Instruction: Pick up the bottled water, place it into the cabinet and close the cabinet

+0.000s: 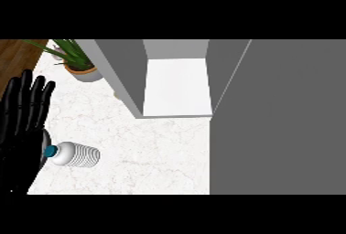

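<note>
Head view is showing the left hand (25, 119) resting open beside the upright bottled water (73, 154), which likely wants gripping around its ribbed body before lifting toward the open cabinet (177, 87).

No readable text, label, number or sign shows anywhere.

I see a polished white marble tabletop (148, 151), a ribbed white plastic water bottle (76, 154) with a teal cap (49, 150), matt grey cabinet (128, 73) panels, and my glossy black robot hand (24, 123).
</note>
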Motion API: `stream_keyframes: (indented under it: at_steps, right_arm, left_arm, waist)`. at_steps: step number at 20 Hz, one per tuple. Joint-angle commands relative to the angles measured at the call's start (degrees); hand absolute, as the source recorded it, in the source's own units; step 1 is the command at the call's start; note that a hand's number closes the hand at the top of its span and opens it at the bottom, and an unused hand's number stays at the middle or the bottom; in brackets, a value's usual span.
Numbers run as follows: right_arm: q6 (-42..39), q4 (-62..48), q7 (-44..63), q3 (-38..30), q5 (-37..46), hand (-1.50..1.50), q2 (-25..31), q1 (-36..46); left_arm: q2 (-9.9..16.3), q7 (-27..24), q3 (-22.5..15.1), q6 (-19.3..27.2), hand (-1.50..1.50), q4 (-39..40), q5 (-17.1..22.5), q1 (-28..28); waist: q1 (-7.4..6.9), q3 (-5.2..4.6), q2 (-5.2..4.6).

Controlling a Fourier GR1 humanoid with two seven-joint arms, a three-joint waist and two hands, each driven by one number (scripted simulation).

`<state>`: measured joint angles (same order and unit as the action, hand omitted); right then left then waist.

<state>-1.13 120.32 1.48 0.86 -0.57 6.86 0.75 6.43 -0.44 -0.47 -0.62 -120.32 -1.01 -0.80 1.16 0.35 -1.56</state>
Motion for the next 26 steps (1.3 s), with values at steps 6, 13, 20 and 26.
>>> stream_keyframes:
  at_steps: [6,13,20,26]
  right_arm:
    - [-2.0,6.1,0.9,-1.3,-0.7,-1.5,1.5,-12.2]
    - [-7.5,16.3,4.5,5.3,-10.0,-1.5,-0.4,-23.2]
    - [-9.3,24.5,11.7,0.5,-16.3,-1.5,2.8,-26.4]
    - [-14.4,28.2,4.2,-0.3,-17.7,-1.5,2.5,-38.3]
  left_arm:
    - [-4.1,6.7,14.4,10.3,-1.5,-7.6,5.4,8.8]
    - [-6.4,17.9,8.6,20.7,-1.5,-18.3,17.9,18.4]
    - [-6.4,14.0,3.3,22.6,-1.5,-23.1,18.3,27.6]
    - [-6.4,14.0,7.3,20.2,-1.5,-24.6,22.0,31.3]
  waist:
    - [-1.85,-0.39,2.16]
    - [-1.17,-0.31,2.07]
    - [-1.35,-0.36,1.75]
    - [-0.83,-0.34,2.09]
